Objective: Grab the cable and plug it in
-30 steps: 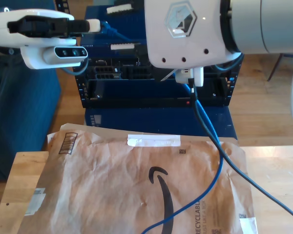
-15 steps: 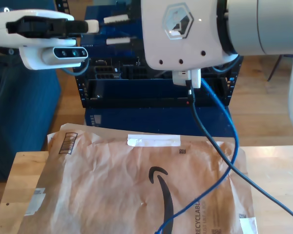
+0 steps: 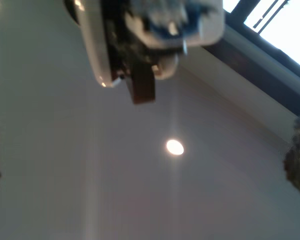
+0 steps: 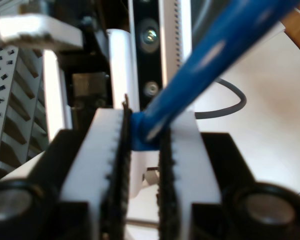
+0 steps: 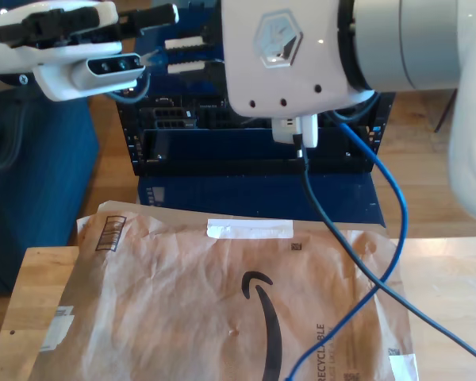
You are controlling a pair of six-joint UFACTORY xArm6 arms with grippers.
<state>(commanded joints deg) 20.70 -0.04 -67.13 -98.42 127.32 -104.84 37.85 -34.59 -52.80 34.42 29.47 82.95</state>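
One cable point(image 4: 190, 80) (bright blue) sits pinched in my second pincer point(image 4: 142, 165); first pincer's state unclear.

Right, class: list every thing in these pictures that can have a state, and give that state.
cable: clamped between gripper pads, the rest trailing slack.
my second gripper: shut on the cable.
ceiling light: on.
paper envelope: lying flat, creased, the cable draped across it.
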